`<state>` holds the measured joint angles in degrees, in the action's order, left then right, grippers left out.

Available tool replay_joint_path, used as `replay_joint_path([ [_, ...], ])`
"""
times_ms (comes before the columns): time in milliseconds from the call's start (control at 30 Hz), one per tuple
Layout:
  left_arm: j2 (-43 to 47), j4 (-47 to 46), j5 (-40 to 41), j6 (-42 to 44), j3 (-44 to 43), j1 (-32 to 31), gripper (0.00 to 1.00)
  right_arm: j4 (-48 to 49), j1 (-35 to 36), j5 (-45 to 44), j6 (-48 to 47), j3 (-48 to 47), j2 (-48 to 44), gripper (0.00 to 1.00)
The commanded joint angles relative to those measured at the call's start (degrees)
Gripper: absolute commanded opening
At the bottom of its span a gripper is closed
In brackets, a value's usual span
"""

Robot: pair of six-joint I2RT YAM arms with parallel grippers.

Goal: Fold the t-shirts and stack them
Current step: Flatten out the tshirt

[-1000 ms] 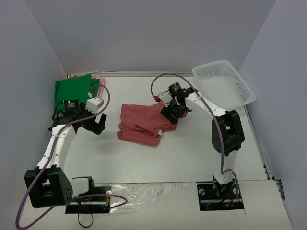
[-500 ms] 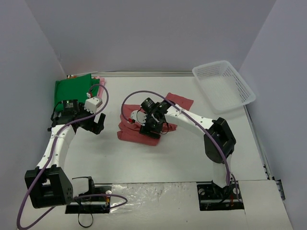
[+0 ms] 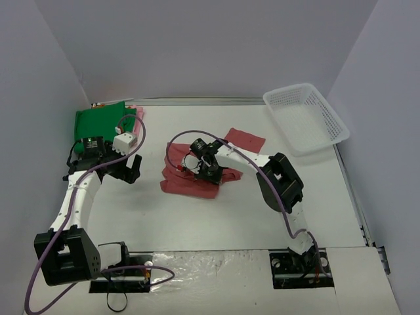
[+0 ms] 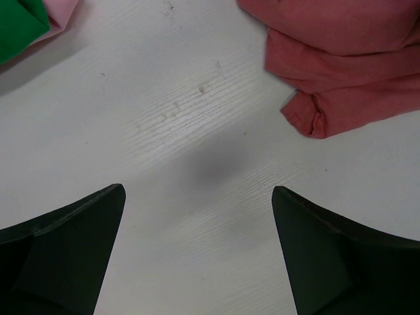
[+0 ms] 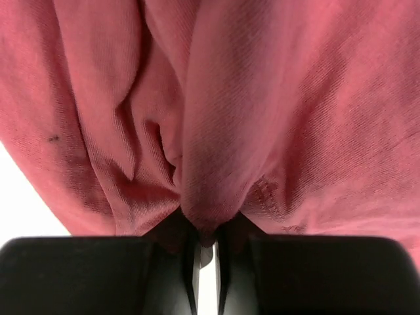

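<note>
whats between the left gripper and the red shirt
Bare table only between left gripper and red shirt, shown in top and left wrist views.

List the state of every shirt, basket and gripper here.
dusty-red t-shirt: bunched, part-folded, pinched by the right gripper.
green t-shirt: folded, lying on the pink one.
pale pink t-shirt: mostly hidden under the green.
white mesh basket: upright, far-right corner.
left gripper: open, above bare table.
right gripper: shut on the dusty-red t-shirt.

A white mesh basket (image 3: 303, 122) sits at the white table's (image 3: 230, 216) far right corner.
</note>
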<state>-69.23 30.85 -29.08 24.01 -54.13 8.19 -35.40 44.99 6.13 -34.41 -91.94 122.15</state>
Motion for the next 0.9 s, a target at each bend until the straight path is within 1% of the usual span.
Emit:
replay_joint_path([
  [0,0.8,0.6,-1.9,0.3,-2.6,0.4,0.94,-2.4,-0.3,-1.7,0.5,-1.3,-1.6,0.00],
  [100,0.9,0.8,-2.7,0.3,-2.8,0.4,0.94,-5.9,-0.2,-0.2,0.7,-2.1,-7.0,0.00],
  [167,1.0,1.1,-3.9,0.3,-3.1,0.4,0.94,-10.3,-0.3,4.0,0.8,-4.7,-12.2,0.00],
  [200,0.9,1.3,-5.4,0.4,-3.1,0.4,0.94,-11.3,-0.6,5.4,0.9,-5.5,-14.0,0.00],
  [233,0.8,1.7,-6.2,0.4,-3.2,0.4,0.94,-11.8,-1.1,6.5,1.1,-6.3,-17.9,0.00],
  [267,0.6,1.8,-6.9,0.4,-3.2,0.4,0.94,-12.8,-2.1,9.5,1.3,-8.0,-19.4,0.00],
  [300,0.1,2.0,-7.6,0.5,-3.3,0.3,0.94,-13.6,-3.7,11.5,1.1,-8.9,-20.6,0.00],
  [333,-0.2,2.3,-8.4,0.4,-3.3,0.3,0.94,-14.7,-8.3,14.0,0.9,-9.7,-22.1,0.00],
  [367,-0.5,2.4,-8.5,0.2,-3.4,0.3,0.94,-14.9,-11.0,19.0,0.7,-10.0,-22.8,0.00],
  [400,-1.2,2.8,-8.7,0.2,-3.7,0.3,0.94,-14.9,-13.8,21.1,-0.3,-9.6,-23.3,0.00],
  [433,-1.4,3.1,-9.2,0.2,-4.0,0.2,0.94,-14.4,-18.6,22.5,-0.8,-8.9,-24.0,0.00],
  [500,-2.1,3.8,-9.8,0.2,-4.3,-0.1,0.94,-14.2,-22.9,26.5,-1.6,-6.5,-23.8,0.00],
  [567,-2.7,4.0,-10.7,0.5,-4.4,-0.5,0.94,-12.8,-27.0,28.0,-1.4,-4.7,-22.3,0.00],
  [667,-3.4,4.7,-12.0,1.0,-4.4,-1.5,0.94,-10.4,-29.5,27.2,0.5,-1.1,-19.1,0.00],
  [733,-4.0,5.0,-12.7,1.0,-4.5,-2.7,0.94,-9.3,-30.2,26.9,1.1,0.6,-16.5,0.00],
  [867,-5.7,4.8,-15.6,0.2,-4.4,-6.0,0.94,-7.5,-30.7,27.0,1.4,2.7,-14.7,0.00],
])
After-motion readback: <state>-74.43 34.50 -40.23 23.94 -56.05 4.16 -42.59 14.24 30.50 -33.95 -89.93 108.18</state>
